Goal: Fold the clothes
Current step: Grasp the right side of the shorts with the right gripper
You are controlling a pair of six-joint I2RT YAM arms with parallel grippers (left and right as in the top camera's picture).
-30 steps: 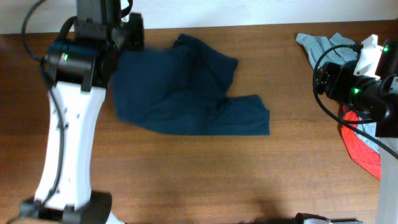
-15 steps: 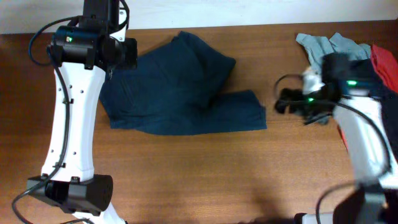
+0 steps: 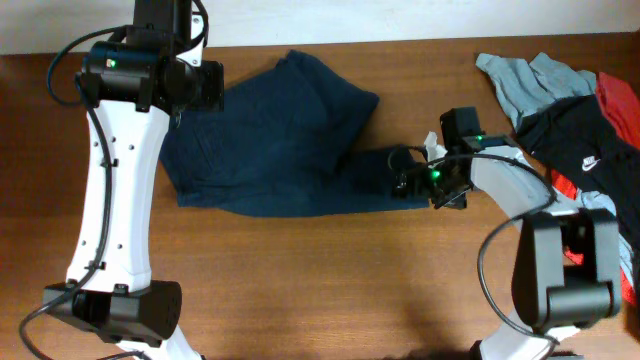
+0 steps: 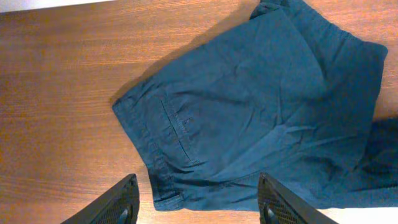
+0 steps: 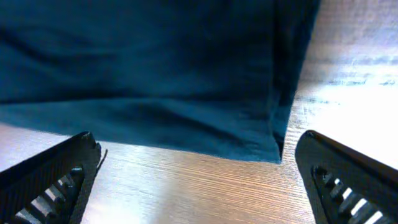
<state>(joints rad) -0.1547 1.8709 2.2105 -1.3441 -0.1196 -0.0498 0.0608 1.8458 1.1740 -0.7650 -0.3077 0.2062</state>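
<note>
1. You have the shorts (image 3: pixel 280 140) on the wooden table (image 3: pixel 300 280), left of centre and toward the far edge in the overhead view; dark navy, rumpled, not laid flat; one part is lapped over the middle and a single leg reaches out to the right.
2. Left gripper (image 4: pixel 196 180): fingers a little over half open, both along the bottom edge of the left wrist view; it hangs well above the cloth, looking down on the waistband (image 4: pixel 140 140) at the shorts' left end; bare table shows to the left of that edge.
3. In the same view you can read a pocket welt (image 4: pixel 177 127) running just beside the waistband, with a small button-like spot next to it; too small to be sure of.
4. Right gripper (image 5: pixel 196 135): fingers spread wide, one at each side of the right wrist view; the leg hem (image 5: pixel 186 146) runs across between them, its corner nearer the right-hand finger; cannot tell whether the tips touch the cloth or the table.
5. Overhead confirms it: the right gripper sits at the far right end of that outstretched leg.
6. Right edge of the table: grey garment (image 3: pixel 510 80), black garment with a white logo (image 3: pixel 575 135) and red garment (image 3: pixel 618 95), heaped together, well apart from the shorts.
</note>
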